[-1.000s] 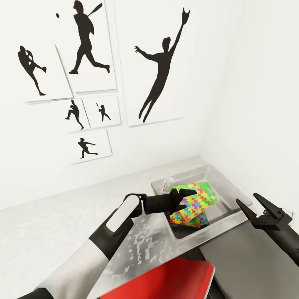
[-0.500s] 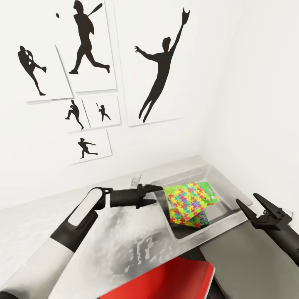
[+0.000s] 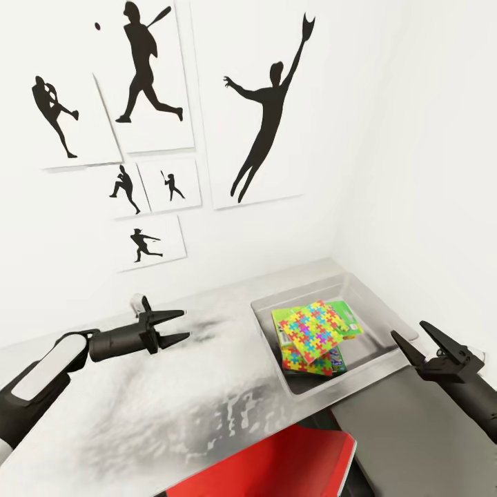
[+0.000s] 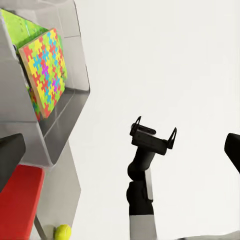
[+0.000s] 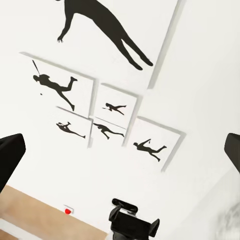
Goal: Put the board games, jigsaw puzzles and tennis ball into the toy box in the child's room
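While both jaws are spread empty, the left gripper (image 3: 181,326) is held over the table (image 3: 138,400) middle, and jigsaw puzzles (image 3: 314,333) are stacked inside the toy box (image 3: 376,304) at its far right corner, beside the right gripper (image 3: 420,342).

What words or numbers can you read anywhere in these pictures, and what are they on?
No words or numbers can be read.
The green game box in the toy box has printing on it, too small and mostly covered by the jigsaw puzzle.
The jigsaw puzzle has just coloured pieces, no letters.
The wall pictures show only black athlete shapes, no writing.
The red thing at the bottom is plain.
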Robot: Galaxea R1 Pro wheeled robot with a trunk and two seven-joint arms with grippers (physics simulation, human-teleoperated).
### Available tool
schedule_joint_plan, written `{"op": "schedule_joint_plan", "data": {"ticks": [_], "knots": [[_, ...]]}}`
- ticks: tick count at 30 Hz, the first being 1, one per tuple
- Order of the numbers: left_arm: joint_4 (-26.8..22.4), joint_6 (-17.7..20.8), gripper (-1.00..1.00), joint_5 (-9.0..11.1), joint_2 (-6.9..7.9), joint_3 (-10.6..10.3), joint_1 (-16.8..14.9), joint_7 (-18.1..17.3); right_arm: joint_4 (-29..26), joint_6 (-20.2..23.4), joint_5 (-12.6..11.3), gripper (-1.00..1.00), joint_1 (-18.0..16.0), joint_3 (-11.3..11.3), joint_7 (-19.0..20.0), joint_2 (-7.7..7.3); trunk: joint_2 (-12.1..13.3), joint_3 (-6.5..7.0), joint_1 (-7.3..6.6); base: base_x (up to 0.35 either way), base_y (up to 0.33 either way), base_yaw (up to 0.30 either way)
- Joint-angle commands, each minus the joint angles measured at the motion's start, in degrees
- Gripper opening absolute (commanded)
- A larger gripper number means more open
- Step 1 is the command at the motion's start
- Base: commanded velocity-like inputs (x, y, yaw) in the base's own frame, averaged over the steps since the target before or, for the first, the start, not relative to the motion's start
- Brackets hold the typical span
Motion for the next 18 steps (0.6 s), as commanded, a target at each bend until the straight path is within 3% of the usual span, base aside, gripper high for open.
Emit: {"op": "schedule_joint_plan", "data": {"ticks": [1,6,11,18], "knots": [[0.09,0.02,1.00,-0.26,0.62,-0.14,-0.03,-0.78,0.02,0.22,0.24,1.00,-0.06,-0.08,0.28,-0.04,-0.11,-0.11,0.01,-0.219,0.000,0.000],[0.19,0.04,1.00,-0.25,2.64,-0.13,0.03,-1.31,0.10,0.15,0.29,1.00,-0.06,-0.09,0.22,-0.11,-0.11,-0.11,0.01,-0.173,0.000,0.000],[0.22,-0.06,1.00,-0.27,3.01,-0.13,0.03,-1.34,0.17,0.13,0.32,1.00,-0.06,-0.17,-0.15,-0.12,-0.11,-0.11,0.01,-0.097,0.000,0.000],[0.24,-0.11,1.00,-0.27,3.11,-0.05,0.05,-1.31,0.25,0.13,0.32,1.00,-0.06,-0.18,-0.23,-0.12,-0.11,0.04,0.01,-0.286,-0.001,-0.055]]}}
